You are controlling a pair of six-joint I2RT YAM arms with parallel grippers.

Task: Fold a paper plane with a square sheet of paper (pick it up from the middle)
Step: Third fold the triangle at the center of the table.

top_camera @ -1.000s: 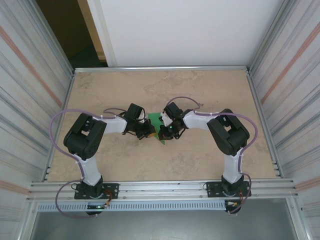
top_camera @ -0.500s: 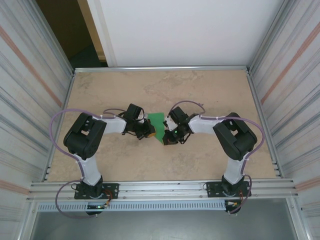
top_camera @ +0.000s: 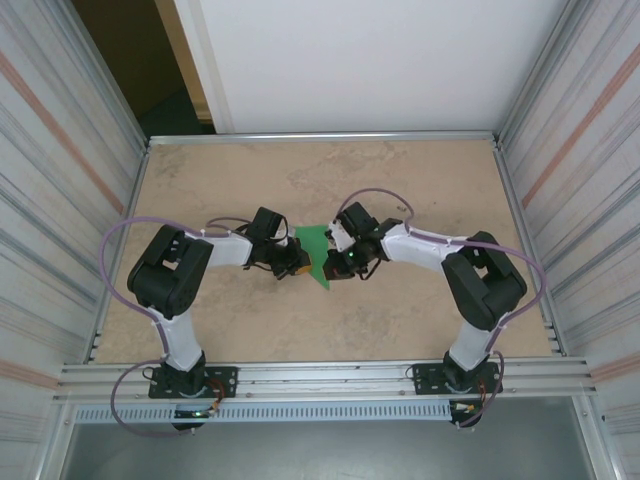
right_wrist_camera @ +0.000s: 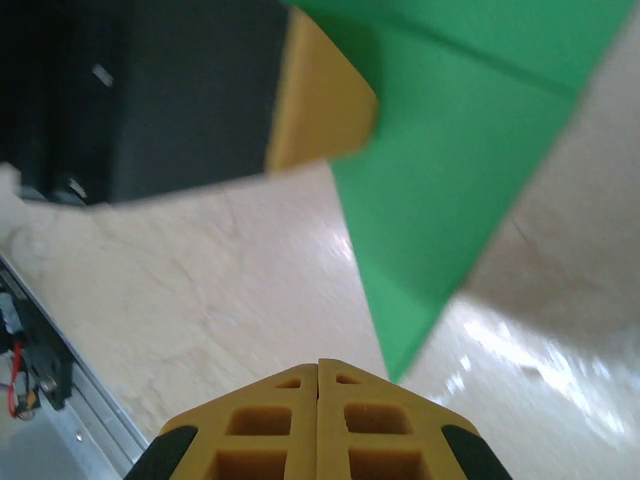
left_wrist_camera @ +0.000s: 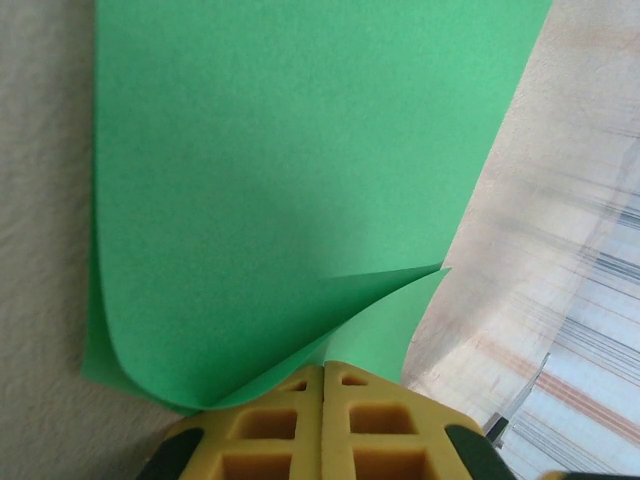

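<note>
The square sheet of paper [top_camera: 314, 243], bright green, is bent over into two curved layers between the arms at mid-table. In the left wrist view, both layers of the paper [left_wrist_camera: 300, 150] run down into the tips of my left gripper [left_wrist_camera: 323, 368], which is shut on them. My left gripper [top_camera: 296, 264] sits at the sheet's left side. My right gripper [right_wrist_camera: 319, 362] is shut with nothing in it. A pointed corner of the paper [right_wrist_camera: 450, 150] hangs just ahead of its tips, above the table. From above, my right gripper [top_camera: 333, 268] is at the sheet's right edge.
The beige tabletop [top_camera: 400, 320] is fenced by metal rails and ribbed side walls [top_camera: 580, 200]. The left gripper's black body and one yellow finger [right_wrist_camera: 320, 100] sit close ahead in the right wrist view.
The right arm's elbow has swung out to the right and its wrist has turned, uncovering more of the green sheet. The left arm and its grip have stayed still.
</note>
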